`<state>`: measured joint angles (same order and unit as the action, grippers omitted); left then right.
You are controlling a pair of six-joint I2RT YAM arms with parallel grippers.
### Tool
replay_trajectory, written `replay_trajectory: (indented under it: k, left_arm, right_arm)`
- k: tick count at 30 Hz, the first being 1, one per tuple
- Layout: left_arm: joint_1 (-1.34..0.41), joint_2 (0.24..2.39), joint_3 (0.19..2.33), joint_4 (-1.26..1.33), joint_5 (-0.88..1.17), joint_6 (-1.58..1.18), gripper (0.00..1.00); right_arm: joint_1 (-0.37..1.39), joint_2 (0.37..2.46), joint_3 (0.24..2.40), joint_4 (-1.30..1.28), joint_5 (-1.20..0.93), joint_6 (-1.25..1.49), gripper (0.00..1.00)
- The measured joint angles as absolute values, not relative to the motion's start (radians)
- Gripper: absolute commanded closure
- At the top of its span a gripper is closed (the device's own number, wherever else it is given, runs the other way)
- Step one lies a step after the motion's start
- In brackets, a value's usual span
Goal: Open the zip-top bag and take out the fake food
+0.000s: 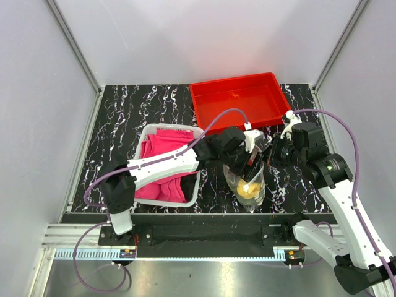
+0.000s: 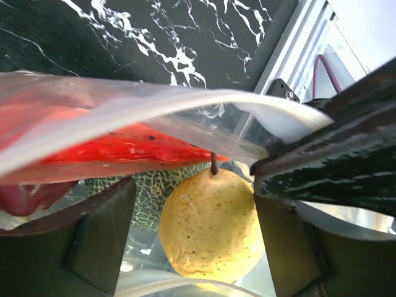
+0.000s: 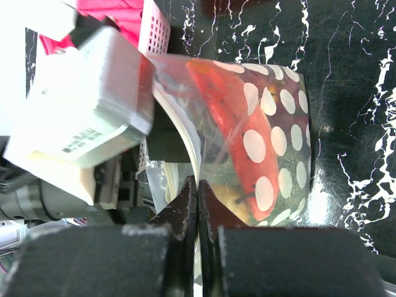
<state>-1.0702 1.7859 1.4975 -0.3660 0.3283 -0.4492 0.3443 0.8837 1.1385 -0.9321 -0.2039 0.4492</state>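
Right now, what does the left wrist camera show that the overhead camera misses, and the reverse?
Only the left wrist view: a red watermelon slice and netted green melon, up close inside the zip-top bag. Only the overhead view: the red tray and the white basket of pink cloth. Both: the zip-top bag and the yellow fruit in it.

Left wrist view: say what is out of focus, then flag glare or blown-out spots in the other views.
Left wrist: the zip-top bag film nearest the lens smears soft, the yellow fruit sharp. Right wrist: the left arm's white housing is blown out. Top external: glare spot on the bag.
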Motion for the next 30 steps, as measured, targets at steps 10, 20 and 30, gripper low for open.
replay_trajectory:
  k: [10,20,30]
  left_arm:
    - [-1.08,1.789,1.456,-0.348,0.36,-0.454,0.38]
    - [-1.081,1.774,1.455,-0.313,0.363,-0.456,1.0]
    - [-1.081,1.654,1.455,-0.311,0.265,-0.406,1.0]
  right_arm:
    - [0.344,0.884,1.139,-0.933,-0.205,0.441,1.0]
    - [0.345,0.882,1.139,-0.932,-0.211,0.43,1.0]
    - [0.345,0.863,1.116,-0.925,-0.196,0.427,1.0]
